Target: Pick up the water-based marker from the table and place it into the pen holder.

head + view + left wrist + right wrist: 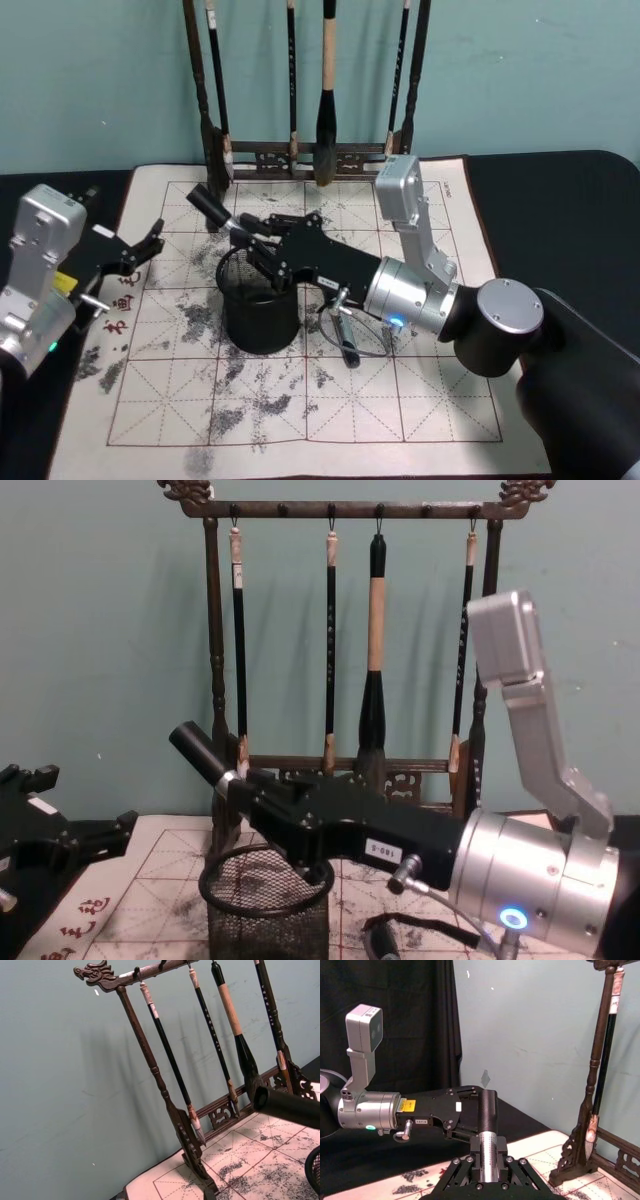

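The water-based marker (212, 210), black with a silver section, is tilted over the back rim of the pen holder (228, 300), a black wire-mesh cup on the mat. My right gripper (247, 238) is shut on the marker's lower part, above the cup's opening. From the chest, the marker (198, 750) sticks up and to the left out of the right gripper (248, 788), over the pen holder (262, 920). The right wrist view looks along the marker (488, 1115). My left gripper (143, 250) stands open at the mat's left edge, holding nothing.
A tall dark wooden brush rack (300, 155) with several hanging brushes stands at the back of the ink-stained grid mat (400, 400). A dark pen-like object (346, 345) lies on the mat under my right arm. Black cloth covers the table around the mat.
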